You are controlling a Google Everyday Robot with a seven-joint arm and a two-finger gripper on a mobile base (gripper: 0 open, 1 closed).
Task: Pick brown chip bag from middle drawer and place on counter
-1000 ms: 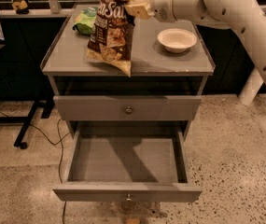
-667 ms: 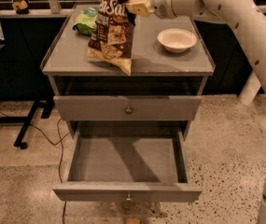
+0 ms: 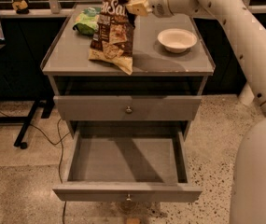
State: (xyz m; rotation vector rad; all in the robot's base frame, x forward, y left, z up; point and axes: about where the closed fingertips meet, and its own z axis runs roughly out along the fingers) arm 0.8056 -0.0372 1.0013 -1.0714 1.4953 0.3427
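Camera view, looking down on a grey cabinet: over the last second almost nothing but the arm has shifted. The brown chip bag [image 3: 111, 31] stands in the same spot as before, upright and leaning slightly, with its lower cream-yellow end resting on the counter [image 3: 165, 62] close to the worn front edge. The gripper [image 3: 133, 7] remains at the bag's upper right corner, above the back of the counter, and its fingers appear pinched on the bag's top end, holding it up. Below, the middle drawer [image 3: 95, 192] is pulled fully out and its floor is bare, while the upper drawer [image 3: 128, 108] is nearly shut. This suggests the carry is over and the bag is already set down, so what probably remains is to let go and draw away. The bag may tip forward toward the edge once released, since only its bottom corner bears on the surface. The white arm [image 3: 235, 27] enters from the right, sweeps up and across the far side of the counter, and ends with the wrist turned leftward. A white bowl [image 3: 177, 39] sits just right of the bag, apart from it, and a green snack bag [image 3: 88, 22] lies behind it on the left.
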